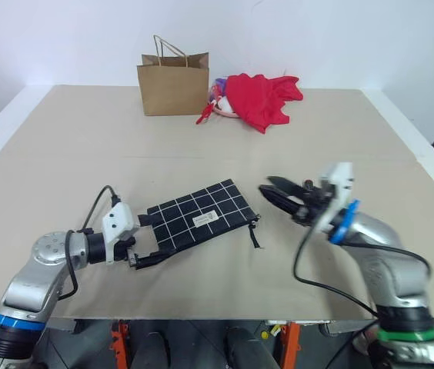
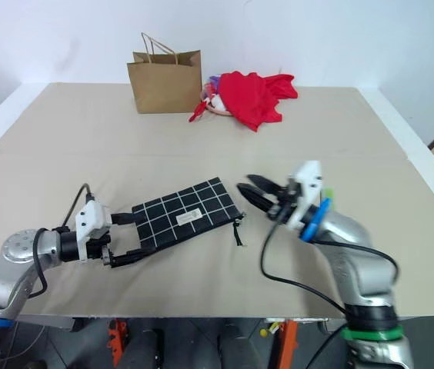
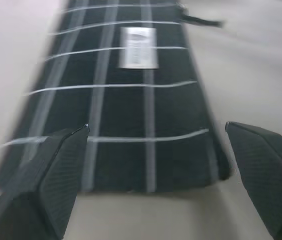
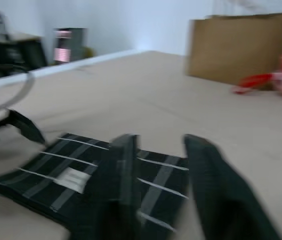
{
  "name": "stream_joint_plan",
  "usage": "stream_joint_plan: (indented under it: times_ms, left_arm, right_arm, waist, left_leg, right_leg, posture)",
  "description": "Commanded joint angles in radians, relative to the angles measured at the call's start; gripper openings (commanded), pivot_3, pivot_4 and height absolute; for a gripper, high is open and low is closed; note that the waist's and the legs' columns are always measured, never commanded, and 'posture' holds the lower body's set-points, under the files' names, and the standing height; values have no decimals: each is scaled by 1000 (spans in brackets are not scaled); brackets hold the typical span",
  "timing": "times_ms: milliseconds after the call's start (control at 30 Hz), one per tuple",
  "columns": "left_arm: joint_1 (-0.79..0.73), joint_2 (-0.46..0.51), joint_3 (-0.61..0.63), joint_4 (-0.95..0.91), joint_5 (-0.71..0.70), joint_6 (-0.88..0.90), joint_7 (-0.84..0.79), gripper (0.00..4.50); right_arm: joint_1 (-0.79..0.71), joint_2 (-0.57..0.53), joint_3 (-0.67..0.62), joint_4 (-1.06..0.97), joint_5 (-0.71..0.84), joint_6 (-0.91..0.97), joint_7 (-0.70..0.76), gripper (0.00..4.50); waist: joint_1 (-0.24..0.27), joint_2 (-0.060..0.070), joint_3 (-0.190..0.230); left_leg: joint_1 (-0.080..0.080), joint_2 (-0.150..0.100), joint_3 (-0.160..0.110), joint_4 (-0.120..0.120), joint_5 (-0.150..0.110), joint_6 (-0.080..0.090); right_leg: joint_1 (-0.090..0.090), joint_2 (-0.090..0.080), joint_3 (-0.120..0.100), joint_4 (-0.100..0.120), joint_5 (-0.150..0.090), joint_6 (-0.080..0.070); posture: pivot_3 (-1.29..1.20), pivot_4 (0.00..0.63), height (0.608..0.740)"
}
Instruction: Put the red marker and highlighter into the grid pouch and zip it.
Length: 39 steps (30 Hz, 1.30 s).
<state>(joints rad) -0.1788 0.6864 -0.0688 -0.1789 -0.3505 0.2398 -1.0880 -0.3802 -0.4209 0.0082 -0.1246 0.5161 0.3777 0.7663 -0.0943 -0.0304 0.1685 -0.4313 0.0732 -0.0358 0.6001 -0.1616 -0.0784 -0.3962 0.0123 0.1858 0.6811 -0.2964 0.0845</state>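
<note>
While spread to full width, left gripper (image 1: pixel 146 240) straddles the near-left short end of the grid pouch (image 1: pixel 201 214), one finger (image 3: pixel 46 185) on each side of that end, holding nothing; contact with the fabric cannot be told. Forearm low over the table (image 1: pixel 63 131), pointing toward the right.

Right gripper (image 1: pixel 278 194): raised above the table just right of the pouch, aimed leftward toward its zipper end. In the right wrist view fingers (image 4: pixel 126 185) show a narrow gap with nothing between them; in the head views they look slightly apart. Holds nothing, touches nothing.

Grid pouch: flat on the table, slanted, white label (image 1: pixel 204 220) up, black pull cord (image 1: pixel 254 231) trailing from the right-hand corner. Contents not visible.

Brown paper bag (image 1: pixel 173 83): upright at the far edge, handles up, contents not visible. Red cloth (image 1: pixel 262 98) bunched just right of it.
</note>
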Motion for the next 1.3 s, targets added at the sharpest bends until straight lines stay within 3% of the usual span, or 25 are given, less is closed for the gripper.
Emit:
stream_joint_plan:
  times_ms: [33, 167, 433, 867, 1167, 1267, 1300]
  left_arm:
    - [-30, 9, -34, -11, 19, -48, -48, 4500]
    - [-48, 11, -48, 5, 32, -79, -74, 4500]
    - [-53, 34, -30, 43, 75, -173, -90, 4500]
    - [-121, 18, -71, 233, 291, -598, -17, 4500]
    - [-167, -31, -139, 380, 399, -785, 52, 4500]
    - [-193, -36, -171, 426, 432, -835, 56, 3673]
    - [-200, -35, -180, 439, 437, -850, 53, 2904]
  right_arm:
    - [-47, 44, 54, 130, -70, -68, 24, 32]
    - [-97, 94, 86, 244, -132, -116, 20, 32]
    - [-65, 90, 126, 298, -232, -159, 27, 32]
    - [-94, 124, 113, 324, -256, -191, 20, 32]
    - [-82, 114, 109, 306, -259, -187, 25, 32]
    - [-84, 111, 105, 304, -260, -185, 27, 0]
    - [-85, 110, 105, 303, -260, -185, 29, 0]
  waist:
    - [2, 0, 0]
    - [7, 0, 0]
    - [7, 1, 0]
    - [6, 1, 0]
    - [7, 2, -1]
    - [10, 3, -1]
    - [10, 3, -1]
  left_leg:
    - [0, 0, 0, 0, 0, 0]
    - [-3, -1, -2, 0, -1, 0]
    - [-4, -1, -8, 0, 0, 0]
    - [1, -1, -9, 1, 0, 0]
    - [3, -1, -9, 1, 0, 1]
    - [4, -1, -9, 1, 1, 2]
    - [4, -1, -9, 1, 2, 2]
  right_leg:
    - [0, 0, 0, 0, 0, -1]
    - [-2, 0, -1, 0, 1, -5]
    - [-2, 1, -6, 1, 1, -6]
    - [5, 1, -7, 1, 1, -4]
    - [8, 1, -7, 1, 0, -2]
    - [9, 0, -7, 1, 0, 0]
    - [9, 0, -7, 1, 1, 0]
  posture:
    - [0, 150, 740]
    - [0, 150, 740]
    - [0, 150, 740]
    - [0, 150, 740]
    - [0, 150, 740]
    - [0, 150, 740]
    - [0, 150, 740]
